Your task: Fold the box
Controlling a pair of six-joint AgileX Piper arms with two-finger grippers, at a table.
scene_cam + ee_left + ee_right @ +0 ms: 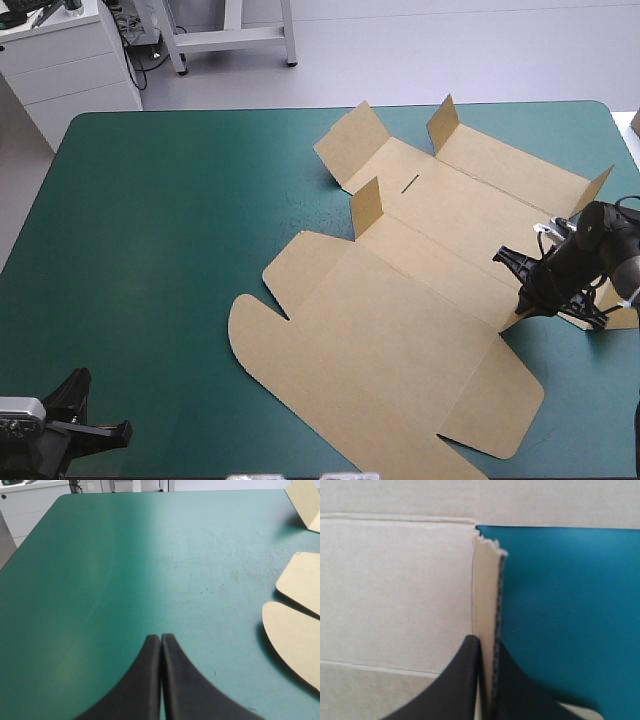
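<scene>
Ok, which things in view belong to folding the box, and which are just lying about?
Part of the job:
the box, mostly flat, a few flaps raised
the right claw, shut on a side flap of the box

Not in use:
the left claw, shut, over the bare teal-green cover, apart from the box

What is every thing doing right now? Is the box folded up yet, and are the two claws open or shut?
Box: lying mostly flat, not folded up yet.
Small flaps: several standing up around the box's far half.
Left claw: shut, holding nothing, over the bare teal-green cover.
Right claw: shut on the box, pinching an upright flap at its right edge.
</scene>
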